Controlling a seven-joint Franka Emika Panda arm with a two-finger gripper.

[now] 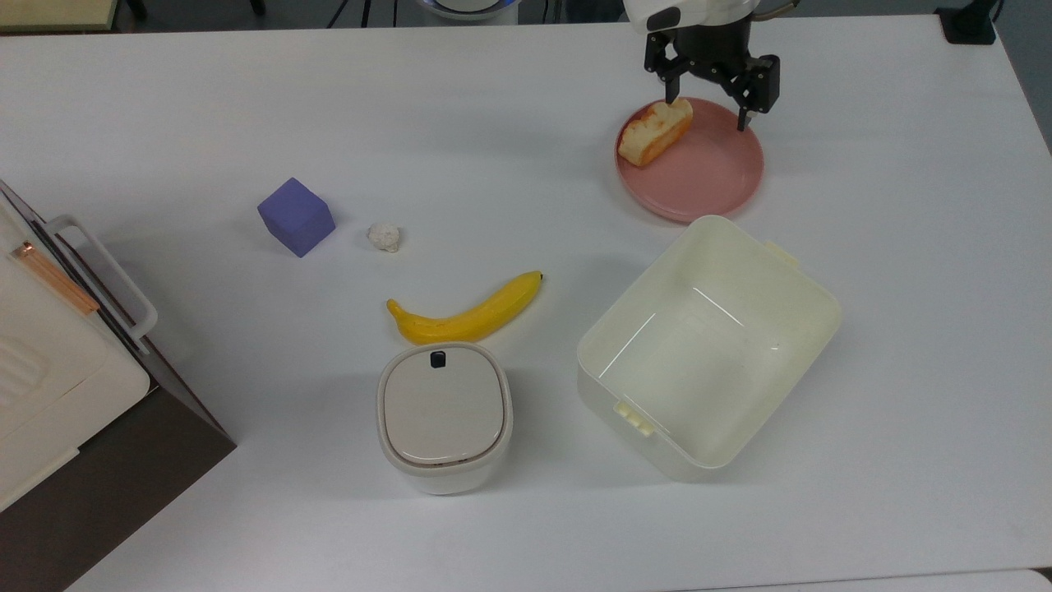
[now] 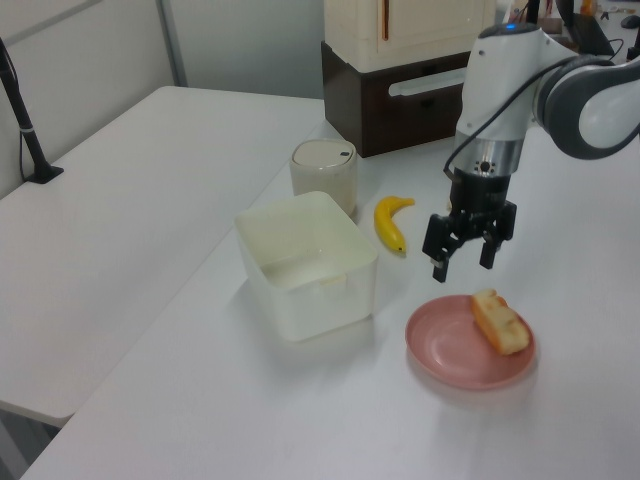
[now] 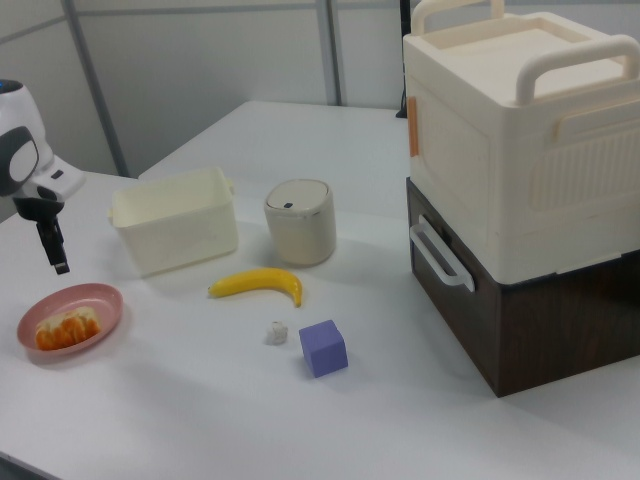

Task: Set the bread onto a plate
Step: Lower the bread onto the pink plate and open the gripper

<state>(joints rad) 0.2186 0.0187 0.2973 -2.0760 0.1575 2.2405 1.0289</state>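
Gripper (image 1: 712, 94) spread wide, holding nothing, hanging above the plate's (image 1: 707, 185) rim. We see the bread (image 1: 655, 131) lying free on the plate, toward the top view's left edge of it, apart from both fingers. We note the cream tub (image 1: 708, 349) just beside the plate, the banana (image 1: 467, 316) well apart.

Lab: robot arm (image 2: 510, 90), white tables (image 1: 246, 99)
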